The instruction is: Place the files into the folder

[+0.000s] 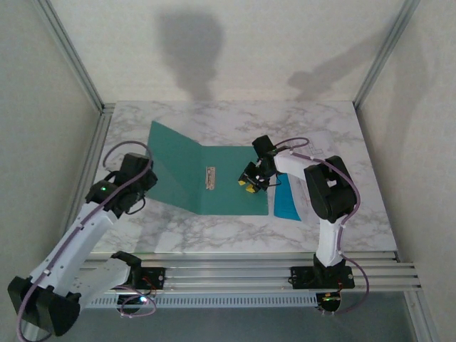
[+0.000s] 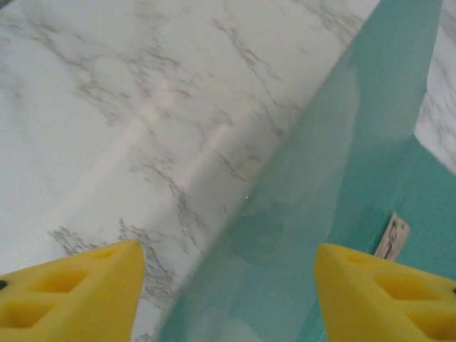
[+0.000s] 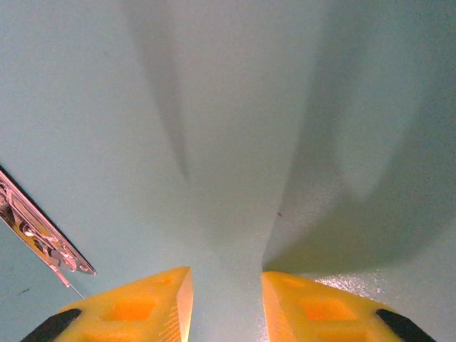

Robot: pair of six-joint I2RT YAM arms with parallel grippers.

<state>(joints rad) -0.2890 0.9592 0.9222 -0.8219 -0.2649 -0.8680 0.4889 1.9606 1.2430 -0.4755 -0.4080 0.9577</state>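
Observation:
The teal-green folder [image 1: 226, 165] lies open on the marble table, its left flap [image 1: 171, 160] spread out to the left. My left gripper [image 2: 228, 285] is open at that flap's near-left edge. The flap [image 2: 320, 178] rises between its wide yellow fingers [image 2: 78, 288] without touching them. My right gripper [image 1: 249, 185] is down on the right panel. Its fingers [image 3: 142, 306] are part open with nothing between them. The files are partly in view under my right arm.
A metal clip [image 1: 209, 178] sits by the folder's spine and also appears as the clip [image 3: 39, 231] in the right wrist view. A blue sheet [image 1: 288, 203] lies against the folder's right edge under the right arm. Metal posts stand at the table's back corners.

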